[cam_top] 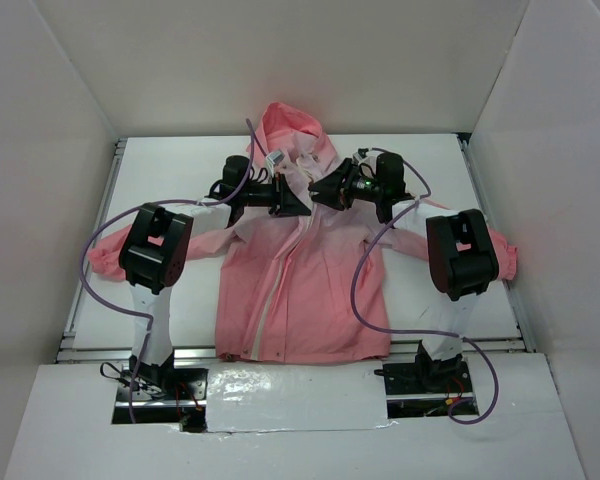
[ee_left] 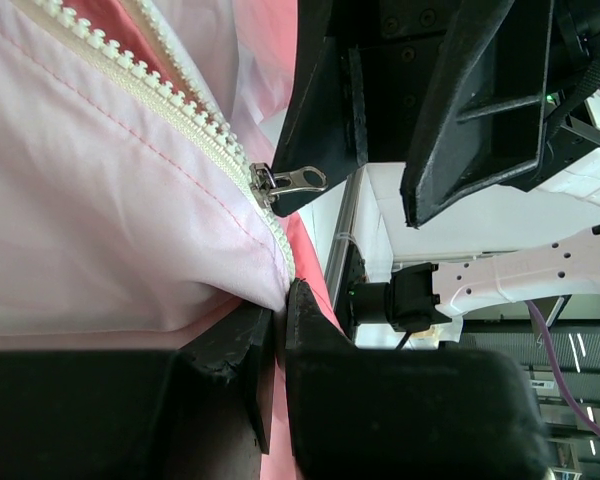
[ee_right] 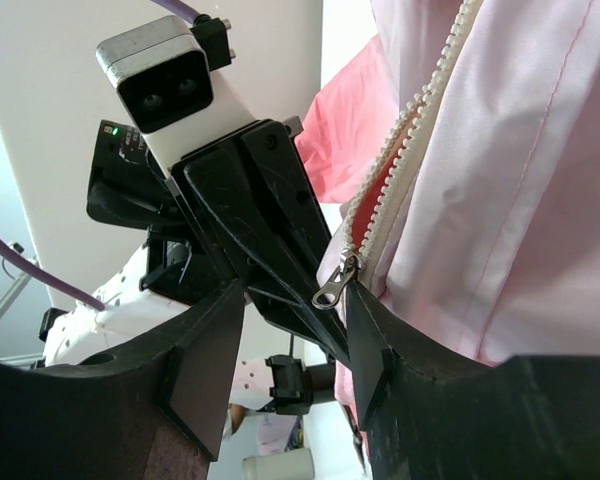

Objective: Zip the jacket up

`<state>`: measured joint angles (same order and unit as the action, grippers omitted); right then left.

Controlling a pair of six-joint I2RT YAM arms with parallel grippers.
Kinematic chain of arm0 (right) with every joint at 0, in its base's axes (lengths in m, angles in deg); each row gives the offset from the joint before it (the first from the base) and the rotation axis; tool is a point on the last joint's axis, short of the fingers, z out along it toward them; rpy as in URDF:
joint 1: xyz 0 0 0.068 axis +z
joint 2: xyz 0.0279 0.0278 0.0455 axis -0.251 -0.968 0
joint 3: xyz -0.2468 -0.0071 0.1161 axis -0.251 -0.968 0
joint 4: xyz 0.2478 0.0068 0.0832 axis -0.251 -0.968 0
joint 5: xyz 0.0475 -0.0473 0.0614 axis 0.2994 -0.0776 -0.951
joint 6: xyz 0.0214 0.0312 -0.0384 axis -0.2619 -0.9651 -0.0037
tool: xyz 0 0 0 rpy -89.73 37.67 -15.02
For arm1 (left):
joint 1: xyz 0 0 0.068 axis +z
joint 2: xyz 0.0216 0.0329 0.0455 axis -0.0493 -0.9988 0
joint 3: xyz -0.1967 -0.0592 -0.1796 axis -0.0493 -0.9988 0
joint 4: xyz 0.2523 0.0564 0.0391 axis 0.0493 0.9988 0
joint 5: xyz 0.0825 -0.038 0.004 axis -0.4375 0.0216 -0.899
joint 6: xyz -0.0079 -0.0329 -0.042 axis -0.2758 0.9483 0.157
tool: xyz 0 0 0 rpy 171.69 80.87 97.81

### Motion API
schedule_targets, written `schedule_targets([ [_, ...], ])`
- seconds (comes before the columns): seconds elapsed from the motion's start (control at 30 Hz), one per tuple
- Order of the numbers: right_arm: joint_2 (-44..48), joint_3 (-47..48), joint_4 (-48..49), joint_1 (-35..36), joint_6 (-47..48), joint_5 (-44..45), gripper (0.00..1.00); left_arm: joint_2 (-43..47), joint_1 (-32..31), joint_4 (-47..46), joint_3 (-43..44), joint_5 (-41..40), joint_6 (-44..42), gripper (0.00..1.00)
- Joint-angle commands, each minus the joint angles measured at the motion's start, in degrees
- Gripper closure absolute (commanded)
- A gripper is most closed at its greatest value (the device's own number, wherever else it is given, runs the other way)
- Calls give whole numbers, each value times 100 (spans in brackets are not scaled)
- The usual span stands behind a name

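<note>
The pink jacket [cam_top: 300,290] lies flat on the table, hood at the far end. Its light zipper is joined from the hem up to the chest. Above the metal slider [ee_left: 280,183] the teeth stand apart and coral lining shows between them. My left gripper [ee_left: 280,305] is shut on the jacket's front edge at the joined zipper, just below the slider. It also shows in the top view [cam_top: 292,202]. My right gripper [ee_right: 290,340] is open. The slider's pull tab [ee_right: 332,290] hangs between its fingers, close to the right finger [ee_right: 372,350]. In the top view the right gripper [cam_top: 320,192] faces the left one.
White walls [cam_top: 60,120] close in the table on three sides. Metal rails [cam_top: 115,190] run along its edges. Purple cables [cam_top: 365,290] loop from both arms over the jacket and sleeves. A white sheet [cam_top: 300,400] lies between the arm bases.
</note>
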<state>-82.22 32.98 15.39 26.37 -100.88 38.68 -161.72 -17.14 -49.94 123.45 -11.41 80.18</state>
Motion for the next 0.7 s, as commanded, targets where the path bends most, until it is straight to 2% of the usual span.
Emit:
schedule_targets([
  [0.0,-129,81,444,29,-111,-78,48,-31,-60,-467,133,253,45,100],
  [0.13,-208,143,427,38,-155,-78,52,-31,-60,-467,133,254,37,100],
  [0.3,-287,20,620,56,-269,-149,61,-49,-60,-449,160,254,36,100],
  [0.37,-304,-15,655,64,-278,-149,66,-66,-60,-458,169,254,45,100],
  [0.53,-322,-24,717,82,-357,-210,85,-84,-60,-449,195,262,54,100],
  [0.67,-322,-7,735,108,-410,-219,91,-93,-60,-414,221,254,28,100],
])
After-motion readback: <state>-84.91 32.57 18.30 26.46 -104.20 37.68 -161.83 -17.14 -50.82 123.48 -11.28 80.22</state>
